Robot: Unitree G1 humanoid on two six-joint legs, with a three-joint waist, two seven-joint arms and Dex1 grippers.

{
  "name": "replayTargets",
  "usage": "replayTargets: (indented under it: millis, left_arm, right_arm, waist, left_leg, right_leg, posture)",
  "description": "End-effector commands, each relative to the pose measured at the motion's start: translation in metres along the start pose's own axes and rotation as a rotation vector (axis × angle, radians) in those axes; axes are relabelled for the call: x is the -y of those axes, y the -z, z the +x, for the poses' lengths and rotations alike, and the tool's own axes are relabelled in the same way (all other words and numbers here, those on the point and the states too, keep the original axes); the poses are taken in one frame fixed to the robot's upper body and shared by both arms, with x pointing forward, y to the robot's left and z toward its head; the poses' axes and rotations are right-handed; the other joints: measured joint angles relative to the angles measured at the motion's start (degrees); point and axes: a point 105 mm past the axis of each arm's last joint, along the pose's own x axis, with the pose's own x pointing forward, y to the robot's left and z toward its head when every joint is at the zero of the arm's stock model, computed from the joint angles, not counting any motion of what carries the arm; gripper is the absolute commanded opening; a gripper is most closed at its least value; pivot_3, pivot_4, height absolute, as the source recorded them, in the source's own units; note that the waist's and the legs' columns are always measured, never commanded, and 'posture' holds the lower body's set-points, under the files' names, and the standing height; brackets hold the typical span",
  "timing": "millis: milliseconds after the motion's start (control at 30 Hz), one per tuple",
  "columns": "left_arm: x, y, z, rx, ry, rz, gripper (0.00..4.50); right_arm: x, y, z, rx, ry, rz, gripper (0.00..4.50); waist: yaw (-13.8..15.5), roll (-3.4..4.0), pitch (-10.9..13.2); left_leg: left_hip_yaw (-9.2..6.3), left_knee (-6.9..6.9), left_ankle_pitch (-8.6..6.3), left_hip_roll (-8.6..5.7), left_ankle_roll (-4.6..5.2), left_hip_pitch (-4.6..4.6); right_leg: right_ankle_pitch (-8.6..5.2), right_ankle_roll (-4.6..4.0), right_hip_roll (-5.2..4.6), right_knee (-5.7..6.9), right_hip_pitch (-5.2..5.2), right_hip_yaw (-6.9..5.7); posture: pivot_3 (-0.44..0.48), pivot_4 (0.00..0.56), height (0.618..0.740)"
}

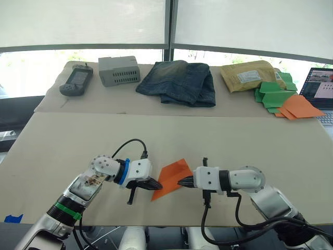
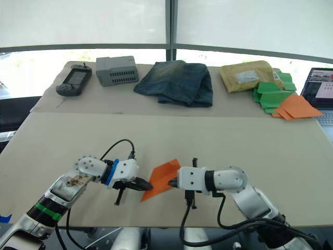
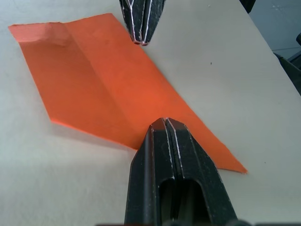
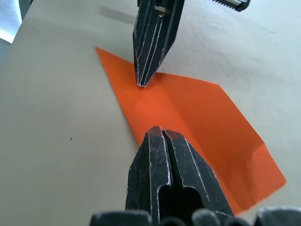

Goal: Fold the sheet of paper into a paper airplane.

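The sheet of paper (image 1: 171, 177), bright orange, lies flat on the near table, folded into a slim pointed wedge with a lengthwise crease (image 3: 99, 70). My left gripper (image 1: 159, 184) is shut, and its tip rests on the paper's left edge (image 3: 164, 121). From the opposite side, my right gripper (image 1: 181, 181) is also shut, its tip touching the paper's right edge (image 4: 157, 129). The two tips face each other across the paper. Neither one has paper between its fingers. One corner of the paper (image 3: 44, 33) curls up slightly.
The back table holds a handheld device (image 1: 77, 79), a grey box (image 1: 119, 70), folded jeans (image 1: 179, 82), a padded envelope (image 1: 251, 75), green paper shapes (image 1: 274, 95) and paler orange pieces (image 1: 300, 107). A laptop (image 1: 321, 88) is at the far right.
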Motion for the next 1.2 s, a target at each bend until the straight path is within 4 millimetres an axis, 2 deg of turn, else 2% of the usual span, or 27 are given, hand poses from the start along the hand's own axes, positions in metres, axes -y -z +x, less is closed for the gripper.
replayTargets:
  millis: [33, 167, 300, 467, 600, 733, 900, 1000, 1067, 1200]
  left_arm:
    - [0.002, 0.005, 0.001, -0.024, -0.008, -0.029, 0.02]
    - [0.005, -0.001, -0.003, 0.032, -0.043, -0.098, 0.02]
    - [0.016, -0.006, -0.005, 0.071, -0.054, -0.172, 0.02]
    - [0.029, 0.005, 0.001, 0.051, -0.103, -0.266, 0.02]
    - [0.034, 0.011, 0.005, 0.04, -0.139, -0.337, 0.02]
    - [0.039, 0.013, 0.006, 0.043, -0.162, -0.372, 0.0]
    - [0.041, 0.013, 0.008, 0.053, -0.172, -0.384, 0.0]
    - [0.04, 0.013, 0.009, 0.056, -0.178, -0.384, 0.0]
    - [0.04, 0.012, 0.009, 0.061, -0.184, -0.383, 0.0]
    - [0.039, 0.011, 0.011, 0.066, -0.186, -0.382, 0.0]
  right_arm:
    - [0.0, 0.005, 0.006, -0.023, -0.023, -0.005, 0.0]
    - [-0.005, 0.015, 0.008, -0.057, -0.054, 0.048, 0.0]
    - [-0.006, 0.018, 0.008, -0.064, -0.062, 0.065, 0.0]
    - [0.007, 0.015, 0.007, -0.033, -0.023, 0.106, 0.0]
    - [0.024, 0.008, -0.002, 0.022, 0.024, 0.212, 0.0]
    - [0.041, -0.006, -0.027, 0.091, 0.007, 0.34, 1.26]
    - [0.067, -0.001, -0.046, 0.053, 0.003, 0.424, 2.98]
    - [0.072, 0.002, -0.046, 0.043, -0.038, 0.478, 2.98]
    - [0.081, 0.009, -0.038, 0.006, -0.04, 0.457, 2.98]
    - [0.076, 0.018, -0.027, -0.043, -0.158, 0.484, 2.98]
  waist:
    - [0.06, 0.0, 0.0]
    - [0.02, 0.0, 0.0]
    - [-0.04, 0.0, 0.0]
    - [-0.04, 0.0, 0.0]
    - [-0.01, 0.01, -0.01]
    - [0.03, 0.04, 0.01]
    - [0.01, 0.04, 0.01]
    - [0.07, 0.04, 0.01]
    - [-0.02, 0.05, 0.01]
    - [0.06, 0.06, 0.01]
  left_leg:
    - [0.01, 0.0, 0.0, 0.0, 0.0, 0.01]
    - [0.01, -0.03, -0.01, 0.0, 0.0, -0.05]
    - [0.0, -0.05, -0.01, 0.02, 0.01, -0.03]
    - [-0.01, -0.04, -0.01, 0.04, 0.0, 0.04]
    - [-0.02, -0.03, -0.01, 0.06, 0.0, 0.07]
    - [-0.06, -0.04, -0.01, 0.05, 0.0, 0.04]
    - [-0.1, -0.1, -0.02, 0.02, 0.0, 0.03]
    - [-0.04, -0.1, -0.01, 0.03, 0.0, 0.03]
    - [-0.01, -0.1, -0.01, 0.03, 0.0, 0.03]
    - [0.04, -0.08, -0.01, 0.0, 0.0, 0.02]
  right_leg:
    - [0.0, 0.0, 0.0, 0.01, 0.01, 0.0]
    - [0.0, 0.0, -0.02, -0.02, -0.02, 0.01]
    - [0.0, 0.02, -0.01, 0.0, -0.02, 0.0]
    - [0.0, 0.01, -0.02, 0.01, 0.02, 0.0]
    - [0.03, -0.02, -0.02, 0.03, 0.02, 0.0]
    - [0.04, -0.03, -0.05, 0.02, 0.0, 0.01]
    - [0.05, -0.04, -0.07, -0.04, -0.01, 0.02]
    - [0.04, -0.06, -0.05, -0.03, -0.01, -0.01]
    - [0.04, -0.06, -0.05, -0.03, -0.02, -0.01]
    - [0.05, -0.06, -0.07, -0.03, -0.02, 0.02]
  posture:
    - [0.0, 0.15, 0.722]
    - [0.0, 0.15, 0.722]
    - [0.0, 0.15, 0.722]
    - [0.0, 0.15, 0.722]
    - [0.0, 0.15, 0.722]
    - [0.0, 0.15, 0.722]
    - [0.0, 0.15, 0.722]
    - [0.0, 0.15, 0.722]
    - [0.0, 0.15, 0.722]
    - [0.0, 0.15, 0.722]
